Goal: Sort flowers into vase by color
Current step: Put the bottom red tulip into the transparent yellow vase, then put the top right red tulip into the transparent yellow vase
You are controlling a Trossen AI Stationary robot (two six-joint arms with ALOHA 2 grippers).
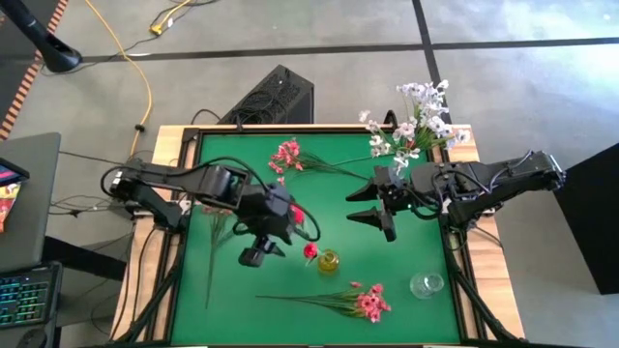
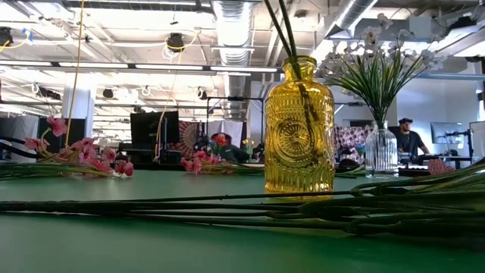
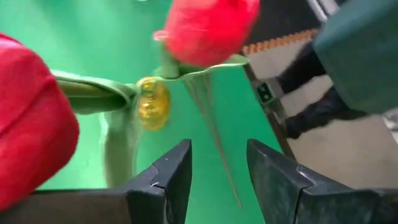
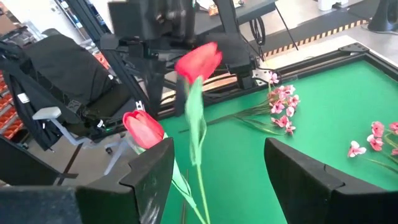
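Observation:
Two red tulip-like flowers (image 1: 309, 251) (image 4: 199, 59) stand with their stems in the neck of the yellow glass vase (image 1: 329, 261) (image 2: 299, 125) at the middle of the table. My left gripper (image 1: 286, 228) (image 3: 217, 158) hangs just above and left of the vase, open, with nothing between its fingers. The red heads are close in front of it. My right gripper (image 1: 366, 207) (image 4: 217, 180) hovers open to the right of the vase, well above the table. Three pink sprays (image 1: 287, 155) (image 1: 370, 303) lie flat on the green mat.
White flowers (image 1: 421, 121) stand in a clear vase (image 2: 381, 148) at the far right corner. An empty clear glass vase (image 1: 426, 284) stands near right. Loose green stems (image 1: 213, 246) lie at the left. The raised black frame (image 1: 179, 135) rims the mat.

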